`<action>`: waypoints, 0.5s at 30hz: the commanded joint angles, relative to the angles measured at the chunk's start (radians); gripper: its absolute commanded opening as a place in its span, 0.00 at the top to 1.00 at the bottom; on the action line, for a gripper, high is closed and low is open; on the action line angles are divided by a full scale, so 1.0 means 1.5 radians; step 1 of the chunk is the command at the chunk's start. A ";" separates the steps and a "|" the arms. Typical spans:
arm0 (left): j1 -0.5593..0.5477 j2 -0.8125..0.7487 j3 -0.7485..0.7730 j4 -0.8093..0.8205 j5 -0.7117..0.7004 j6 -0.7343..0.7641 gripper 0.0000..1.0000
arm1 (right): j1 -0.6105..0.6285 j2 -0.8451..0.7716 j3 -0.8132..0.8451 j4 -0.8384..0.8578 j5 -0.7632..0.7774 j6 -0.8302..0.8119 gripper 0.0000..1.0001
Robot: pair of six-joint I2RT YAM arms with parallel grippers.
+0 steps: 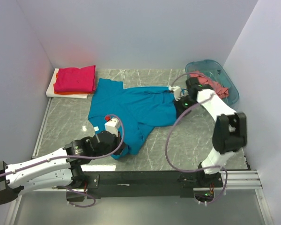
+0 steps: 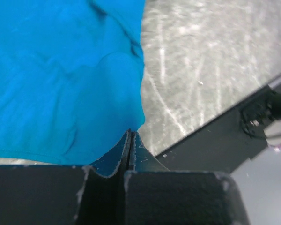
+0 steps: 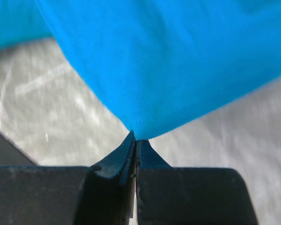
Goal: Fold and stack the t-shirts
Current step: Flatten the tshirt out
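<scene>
left pincer (image 2: 130, 135) and right pincer (image 3: 135, 137) clamp shut on teal-blue t-shirt (image 1: 131, 105) edges, clear only in wrist views.

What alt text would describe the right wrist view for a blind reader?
The right end effector, shut, pinches a hemmed corner of the teal-blue t-shirt. The shirt fills the upper picture, over a grey marbled table.

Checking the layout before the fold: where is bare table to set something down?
Bare table left of the teal t-shirt, below the magenta stack; more between the shirt and the right arm. Crowded: the centre and the basket corner.
</scene>
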State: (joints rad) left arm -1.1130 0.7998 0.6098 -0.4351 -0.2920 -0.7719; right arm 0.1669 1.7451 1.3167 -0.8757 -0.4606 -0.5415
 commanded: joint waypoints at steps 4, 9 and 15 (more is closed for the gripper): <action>0.003 -0.005 0.030 0.068 0.156 0.089 1.00 | -0.079 -0.175 -0.074 -0.173 0.028 -0.155 1.00; 0.003 0.039 0.043 0.088 0.213 0.115 1.00 | -0.153 -0.233 -0.099 -0.266 0.042 -0.221 1.00; 0.001 0.083 0.082 0.063 0.302 0.158 1.00 | -0.232 -0.259 -0.118 -0.310 0.076 -0.272 1.00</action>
State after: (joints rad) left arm -1.1103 0.9108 0.6621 -0.3576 0.0517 -0.5953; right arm -0.1104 1.3933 1.1362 -1.2610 -0.3801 -0.8692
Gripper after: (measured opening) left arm 0.012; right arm 0.008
